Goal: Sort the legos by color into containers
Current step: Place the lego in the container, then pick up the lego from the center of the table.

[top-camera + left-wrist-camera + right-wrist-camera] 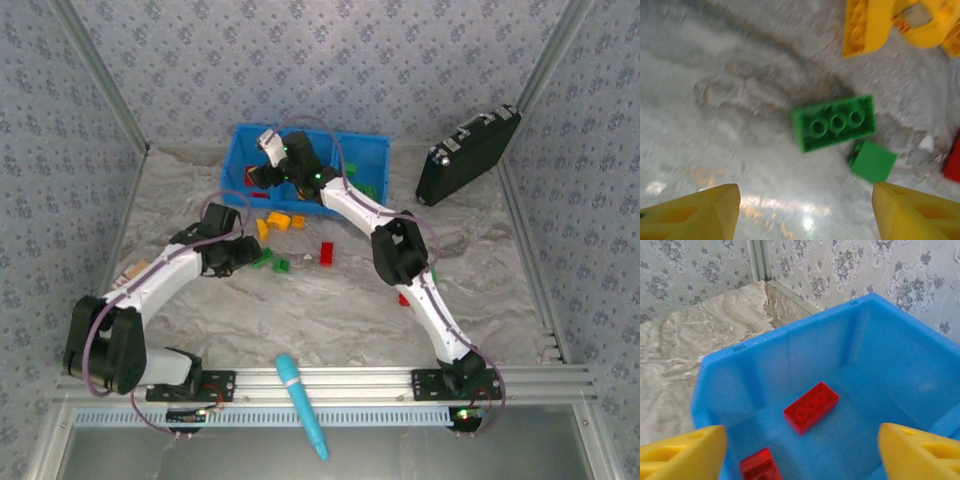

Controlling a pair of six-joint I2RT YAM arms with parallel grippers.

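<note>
Right arm looks done with a drop-off to me. The right gripper hangs over the 9 o'clock end compartment of the bright blue plastic bin, yellow jaws spread wide, nothing between them. Below it a red studded plastic brick lies flat on the compartment floor, with a second red brick at its 7 o'clock. So reds live there. I'd say that arm's next move is to lift out and swing to the right, leaving the loose red brick on the marble table, at 5 o'clock from the bin.

The left gripper is the one mid-pick. Its jaws are apart and empty, hovering with a green rectangular plastic brick at its 12 o'clock. A small green square piece sits at that brick's 4 o'clock; I can't tell if they touch. It needs to move forward and down, maybe twist the wrist, and grab one brick without nudging the other.

The bin's 3 o'clock compartment holds a few green pieces. The middle one is hidden by the arm. The yellow plastic bricks lie unsorted at 6 o'clock of the bin.
</note>
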